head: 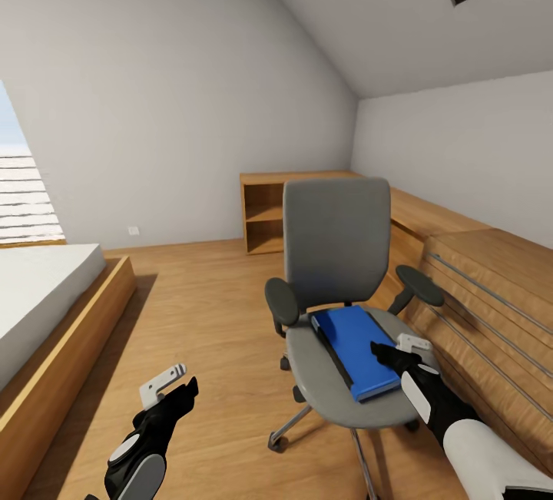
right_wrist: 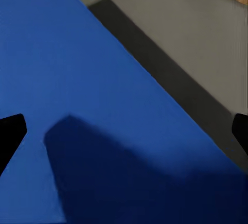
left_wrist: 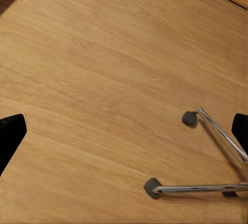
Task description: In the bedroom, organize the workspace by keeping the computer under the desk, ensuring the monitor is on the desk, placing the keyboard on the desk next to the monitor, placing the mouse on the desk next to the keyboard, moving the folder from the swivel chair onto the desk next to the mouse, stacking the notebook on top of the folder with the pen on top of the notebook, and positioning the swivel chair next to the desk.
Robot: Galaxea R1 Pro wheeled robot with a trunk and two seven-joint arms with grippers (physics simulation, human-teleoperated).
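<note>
We're on the folder step: our right gripper (head: 401,349) hangs just above the blue folder (head: 355,350) on the swivel chair (head: 338,254) seat, fingers spread wide with the cover between and below them. Next we'd judge a descent to catch an edge. Our left gripper (head: 173,386) idles over bare floor (left_wrist: 103,69), fingers wide, empty.
</note>
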